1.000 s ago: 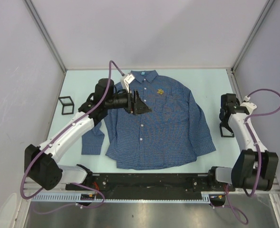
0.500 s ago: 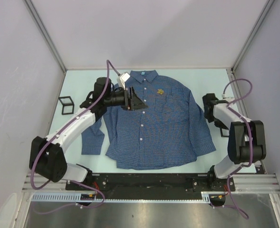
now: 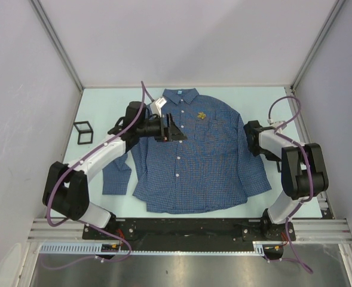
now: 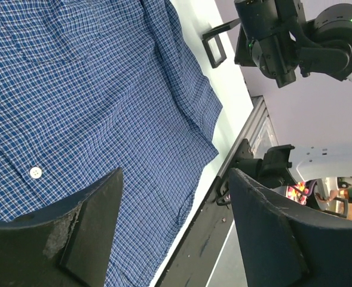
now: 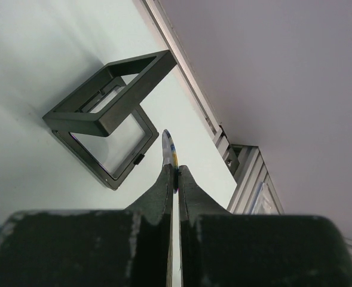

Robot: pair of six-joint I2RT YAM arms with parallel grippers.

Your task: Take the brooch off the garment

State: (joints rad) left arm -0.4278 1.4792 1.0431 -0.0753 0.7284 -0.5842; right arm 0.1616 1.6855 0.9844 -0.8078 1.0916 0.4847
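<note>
The garment (image 3: 193,161), a blue checked shirt with white buttons, lies flat and face up on the table. The brooch (image 3: 201,115), a tiny yellow-gold flower, sits on its chest right of the placket. My left gripper (image 3: 174,128) is open and empty, hovering over the chest just left of the placket, a short way left of the brooch. Its wrist view shows the shirt (image 4: 92,89) between the open fingers (image 4: 98,227), but not the brooch. My right gripper (image 3: 250,136) is by the shirt's right sleeve. In its wrist view it (image 5: 174,170) is shut on a thin blue-and-yellow piece (image 5: 170,143), seen edge-on.
A small black frame stand (image 3: 83,131) stands on the table left of the shirt. A second black frame stand (image 5: 104,128) stands near the right wall rail. The right arm (image 4: 289,36) shows beyond the sleeve in the left wrist view.
My right arm has swung in from the right edge to the shirt's right sleeve. My left gripper has come down lower over the chest and stays open.
</note>
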